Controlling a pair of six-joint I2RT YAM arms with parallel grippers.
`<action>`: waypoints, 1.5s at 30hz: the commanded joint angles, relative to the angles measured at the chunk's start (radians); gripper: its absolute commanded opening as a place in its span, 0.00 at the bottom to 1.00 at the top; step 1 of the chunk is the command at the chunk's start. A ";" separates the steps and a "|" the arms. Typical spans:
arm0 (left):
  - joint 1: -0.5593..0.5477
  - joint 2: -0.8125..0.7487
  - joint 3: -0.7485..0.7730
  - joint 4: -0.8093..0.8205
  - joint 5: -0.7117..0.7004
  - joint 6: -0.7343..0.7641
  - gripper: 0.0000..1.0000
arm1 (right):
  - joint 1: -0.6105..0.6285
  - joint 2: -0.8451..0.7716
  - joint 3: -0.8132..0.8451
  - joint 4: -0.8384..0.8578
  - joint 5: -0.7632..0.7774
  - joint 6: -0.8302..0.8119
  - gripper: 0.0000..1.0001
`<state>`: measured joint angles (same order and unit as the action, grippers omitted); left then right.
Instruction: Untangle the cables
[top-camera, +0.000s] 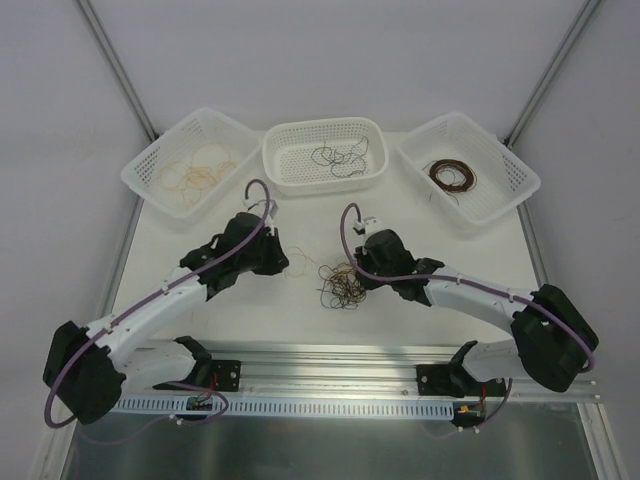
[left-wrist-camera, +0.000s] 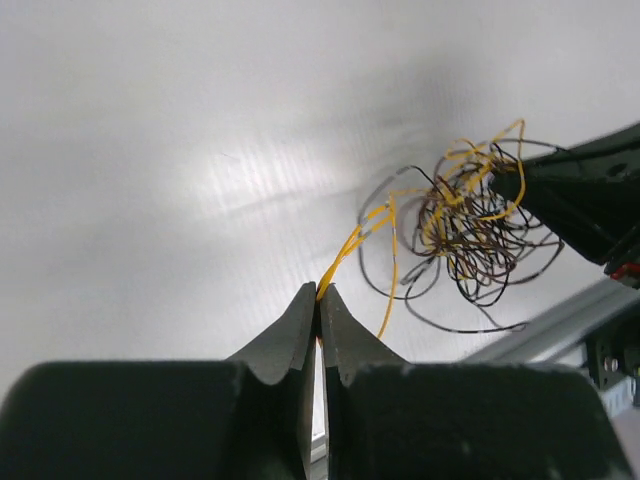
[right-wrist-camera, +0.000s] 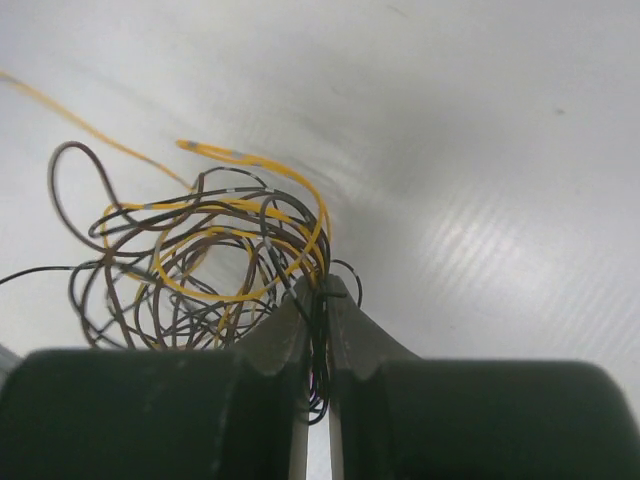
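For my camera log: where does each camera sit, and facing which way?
Top external: above, behind left arm and right arm, looking down at white table.
Left wrist: on left arm, facing past left gripper, shut on a yellow cable, toward tangle of thin yellow, black, brown cables.
Right wrist: behind right gripper clamped on that tangle.
All share the tangle.

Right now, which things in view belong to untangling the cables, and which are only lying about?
Belongs to the job:
- tangle of thin yellow, black and brown wires
- yellow wire in the shut left gripper
- right gripper, shut on the tangle
- white plastic baskets, left, middle, right, holding sorted wires

Just there:
- aluminium rail at the near edge
- purple arm cords
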<state>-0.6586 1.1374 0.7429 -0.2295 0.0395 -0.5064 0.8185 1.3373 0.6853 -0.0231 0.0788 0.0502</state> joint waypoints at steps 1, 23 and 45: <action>0.082 -0.149 0.042 -0.143 -0.139 0.019 0.00 | -0.059 -0.012 -0.023 -0.061 0.085 0.068 0.05; 0.301 -0.397 0.625 -0.501 -0.834 0.256 0.00 | -0.387 -0.217 -0.089 -0.268 0.127 0.195 0.10; 0.434 0.099 0.923 -0.303 -0.504 0.378 0.00 | -0.400 -0.188 -0.069 -0.215 -0.149 0.122 0.50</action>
<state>-0.2726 1.1740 1.5822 -0.6189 -0.5278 -0.1616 0.4107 1.1481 0.5865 -0.2668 0.0029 0.2028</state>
